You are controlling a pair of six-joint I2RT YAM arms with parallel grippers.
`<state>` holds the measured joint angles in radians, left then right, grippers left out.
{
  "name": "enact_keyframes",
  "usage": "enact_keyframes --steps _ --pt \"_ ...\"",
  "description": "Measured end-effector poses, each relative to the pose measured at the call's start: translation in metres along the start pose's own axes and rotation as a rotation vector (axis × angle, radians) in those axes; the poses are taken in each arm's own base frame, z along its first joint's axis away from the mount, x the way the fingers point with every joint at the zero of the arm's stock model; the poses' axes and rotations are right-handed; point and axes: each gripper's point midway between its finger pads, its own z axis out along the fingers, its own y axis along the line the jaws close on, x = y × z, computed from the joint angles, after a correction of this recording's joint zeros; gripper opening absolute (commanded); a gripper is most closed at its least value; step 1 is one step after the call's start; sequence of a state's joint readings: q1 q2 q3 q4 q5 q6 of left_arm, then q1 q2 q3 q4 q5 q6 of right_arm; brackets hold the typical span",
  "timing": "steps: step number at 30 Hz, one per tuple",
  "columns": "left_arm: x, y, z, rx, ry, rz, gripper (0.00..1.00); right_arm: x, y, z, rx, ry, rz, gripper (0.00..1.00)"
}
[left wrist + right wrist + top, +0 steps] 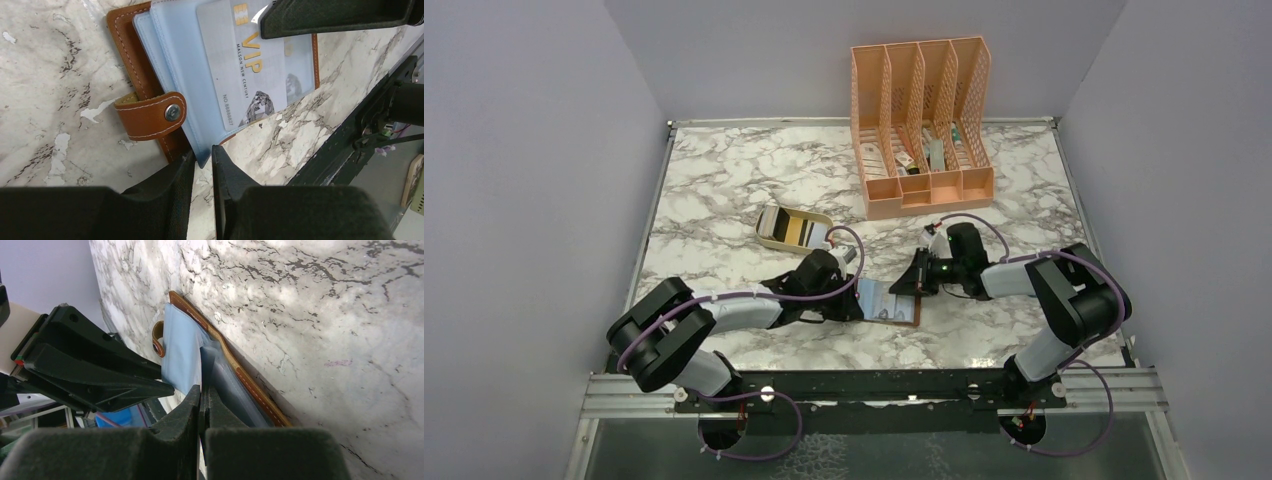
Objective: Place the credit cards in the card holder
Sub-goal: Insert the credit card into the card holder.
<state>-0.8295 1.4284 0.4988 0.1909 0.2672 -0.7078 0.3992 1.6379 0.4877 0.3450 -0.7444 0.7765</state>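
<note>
The card holder (892, 303) lies open on the marble, brown leather (142, 60) with a snap tab (152, 115) and pale blue pockets. A pale VIP credit card (250, 65) lies partly in a pocket. My left gripper (202, 156) is nearly shut, pinching the near corner of a pocket sheet at the holder's left edge (856, 300). My right gripper (204, 392) is shut on the card's thin edge at the holder's right side (916, 280). The holder's brown rim (245, 382) shows beside it. More credit cards (796, 230) lie in a beige tray.
The beige oval tray (769, 242) sits just behind the left gripper. A tall peach four-slot organiser (921, 130) stands at the back right. The black rail of the table's near edge (370, 120) is close to the holder.
</note>
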Motion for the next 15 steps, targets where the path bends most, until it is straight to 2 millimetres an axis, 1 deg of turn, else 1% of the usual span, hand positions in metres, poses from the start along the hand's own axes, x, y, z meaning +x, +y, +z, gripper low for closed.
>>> enact_keyframes --steps 7,8,9,11,15 --pt "0.0007 -0.0001 0.0002 -0.002 0.001 0.002 0.22 -0.0034 0.0028 0.0007 -0.009 -0.014 0.001 0.01" --pt "0.0006 -0.0001 0.0002 -0.003 0.0 0.001 0.22 -0.0035 0.003 0.0008 -0.009 -0.015 0.001 0.02" --pt "0.0007 -0.0001 0.0002 -0.003 0.0 0.002 0.22 -0.003 0.0034 0.0011 -0.01 -0.013 0.001 0.06" --pt "0.0007 -0.0001 0.0002 -0.003 0.0 0.002 0.27 -0.002 0.0033 0.0017 -0.008 -0.011 0.0 0.15" --pt "0.0004 -0.0021 -0.0006 0.0 -0.003 0.001 0.35 -0.0027 -0.0024 0.0023 0.041 -0.003 -0.003 0.31"
